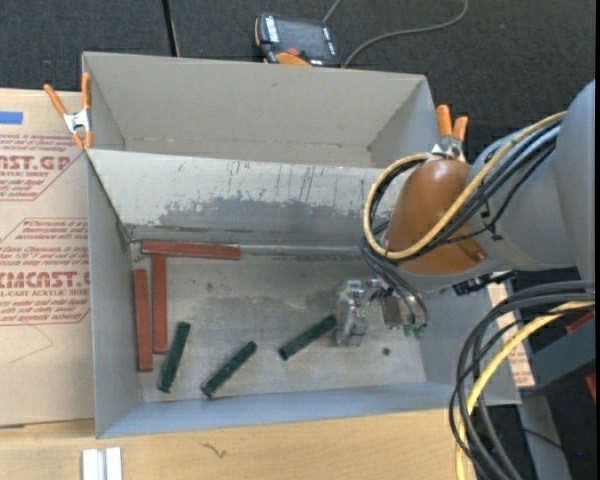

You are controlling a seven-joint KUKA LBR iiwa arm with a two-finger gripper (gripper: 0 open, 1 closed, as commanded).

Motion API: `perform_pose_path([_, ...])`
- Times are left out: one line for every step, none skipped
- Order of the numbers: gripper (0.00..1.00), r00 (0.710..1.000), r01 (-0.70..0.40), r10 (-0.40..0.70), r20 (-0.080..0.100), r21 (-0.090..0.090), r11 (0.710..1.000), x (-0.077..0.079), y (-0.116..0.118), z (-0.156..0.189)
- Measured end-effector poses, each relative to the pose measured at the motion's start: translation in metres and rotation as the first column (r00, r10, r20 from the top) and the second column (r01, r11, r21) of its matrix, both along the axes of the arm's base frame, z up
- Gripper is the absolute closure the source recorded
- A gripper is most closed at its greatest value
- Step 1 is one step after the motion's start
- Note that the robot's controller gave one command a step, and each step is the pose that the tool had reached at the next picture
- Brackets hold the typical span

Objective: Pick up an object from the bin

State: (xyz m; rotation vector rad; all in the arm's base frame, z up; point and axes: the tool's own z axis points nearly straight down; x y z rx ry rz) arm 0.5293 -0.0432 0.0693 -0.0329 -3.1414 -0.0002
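My gripper (353, 314) hangs low over the bin floor, right of centre, under the orange wrist cover. A dark green bar (307, 339) lies slanted just to its left, its upper right end reaching the gripper's tip; whether they touch I cannot tell. Two more dark green bars (228, 368) (174, 356) lie further left along the front wall.
Three red-brown bars sit at the left: one (190, 252) lies along the back of the floor, and two (142, 320) (160, 303) run down beside the left wall. Bare floor lies between them and the gripper.
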Motion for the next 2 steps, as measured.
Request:
perform_pose_path([0.00,1.000,0.000,0.000,0.000,0.000,1.000,0.000,0.000,0.000])
perform_pose_path([0.00,0.974,-0.226,0.226,-0.001,0.001,0.974,-0.012,0.033,0.000])
